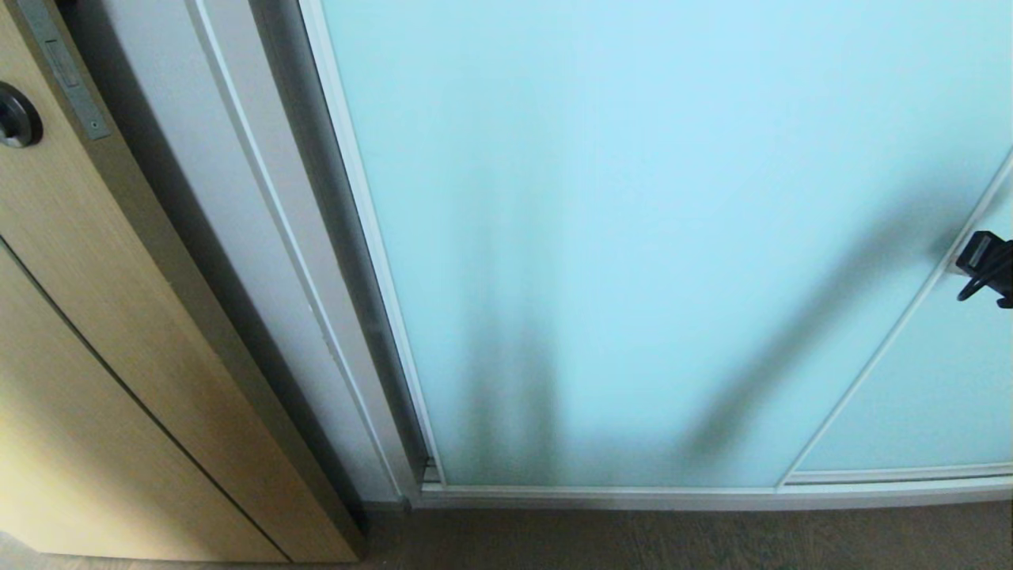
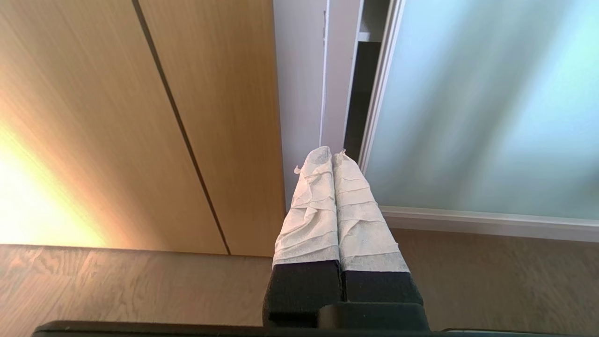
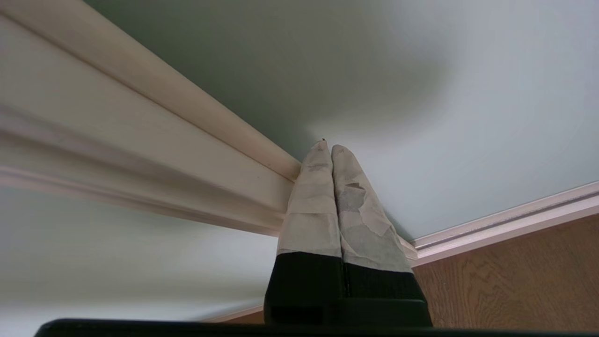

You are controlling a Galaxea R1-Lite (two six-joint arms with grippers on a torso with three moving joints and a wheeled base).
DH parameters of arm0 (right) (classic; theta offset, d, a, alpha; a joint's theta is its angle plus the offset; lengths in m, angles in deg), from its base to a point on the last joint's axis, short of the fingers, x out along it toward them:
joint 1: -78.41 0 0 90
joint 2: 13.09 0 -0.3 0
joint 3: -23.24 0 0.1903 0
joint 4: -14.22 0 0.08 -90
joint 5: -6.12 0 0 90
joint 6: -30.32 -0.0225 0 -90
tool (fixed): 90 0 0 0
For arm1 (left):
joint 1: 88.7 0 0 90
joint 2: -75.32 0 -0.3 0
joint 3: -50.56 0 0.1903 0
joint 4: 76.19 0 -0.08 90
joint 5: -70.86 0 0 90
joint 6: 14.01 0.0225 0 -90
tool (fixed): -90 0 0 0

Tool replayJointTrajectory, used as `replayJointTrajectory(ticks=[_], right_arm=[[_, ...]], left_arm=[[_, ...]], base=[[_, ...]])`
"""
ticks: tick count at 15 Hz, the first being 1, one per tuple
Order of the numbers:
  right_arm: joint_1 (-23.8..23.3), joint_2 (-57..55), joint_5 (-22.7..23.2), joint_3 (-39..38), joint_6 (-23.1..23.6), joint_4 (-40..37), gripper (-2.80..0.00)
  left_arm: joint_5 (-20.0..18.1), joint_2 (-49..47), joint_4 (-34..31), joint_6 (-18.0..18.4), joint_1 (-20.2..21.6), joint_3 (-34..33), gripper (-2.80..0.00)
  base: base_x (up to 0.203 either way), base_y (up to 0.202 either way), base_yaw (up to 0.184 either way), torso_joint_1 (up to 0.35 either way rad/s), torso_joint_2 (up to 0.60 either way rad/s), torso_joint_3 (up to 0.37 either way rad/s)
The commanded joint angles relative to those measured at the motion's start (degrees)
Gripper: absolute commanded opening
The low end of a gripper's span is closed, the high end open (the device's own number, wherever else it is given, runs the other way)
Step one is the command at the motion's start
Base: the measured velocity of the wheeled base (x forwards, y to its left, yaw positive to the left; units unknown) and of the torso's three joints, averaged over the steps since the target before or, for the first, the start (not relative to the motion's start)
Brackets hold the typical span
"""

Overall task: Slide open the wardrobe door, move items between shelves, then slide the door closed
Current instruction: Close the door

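Closed, empty right end effector (image 3: 327, 152) pressed against wardrobe door (image 1: 633, 237) frame (image 3: 154, 89), far right, to slide it open.

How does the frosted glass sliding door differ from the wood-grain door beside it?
The sliding wardrobe door is pale aqua frosted glass in a slim silver-white frame; the wood-grain door is opaque tan. The wood-grain door carries a dark round handle; the sliding wardrobe door shows none. The right gripper, jaws shut, is at the sliding door's frame; nothing is near the wood-grain door. Both stand upright.
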Motion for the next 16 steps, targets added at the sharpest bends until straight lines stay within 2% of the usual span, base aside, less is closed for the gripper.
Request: replayJointTrajectory(ticks=[1,13,16], right_arm=[[0.4,0.0,0.2,0.0,-0.1,0.0,-2.80],[2.6,1.6,0.2,-2.5,-0.1,-0.1,-2.80],[2.5,1.2,-2.0,-3.0,0.0,0.1,-2.80]], left_arm=[[0.0,-0.1,0.0,0.0,0.0,0.0,-2.80],[0.0,-0.1,0.0,0.0,0.0,0.0,-2.80],[0.0,-0.1,0.0,0.0,0.0,0.0,-2.80]], base=[[0.000,0.000,0.000,0.000,0.00,0.000],[0.000,0.000,0.000,0.000,0.00,0.000],[0.000,0.000,0.000,0.000,0.00,0.000]])
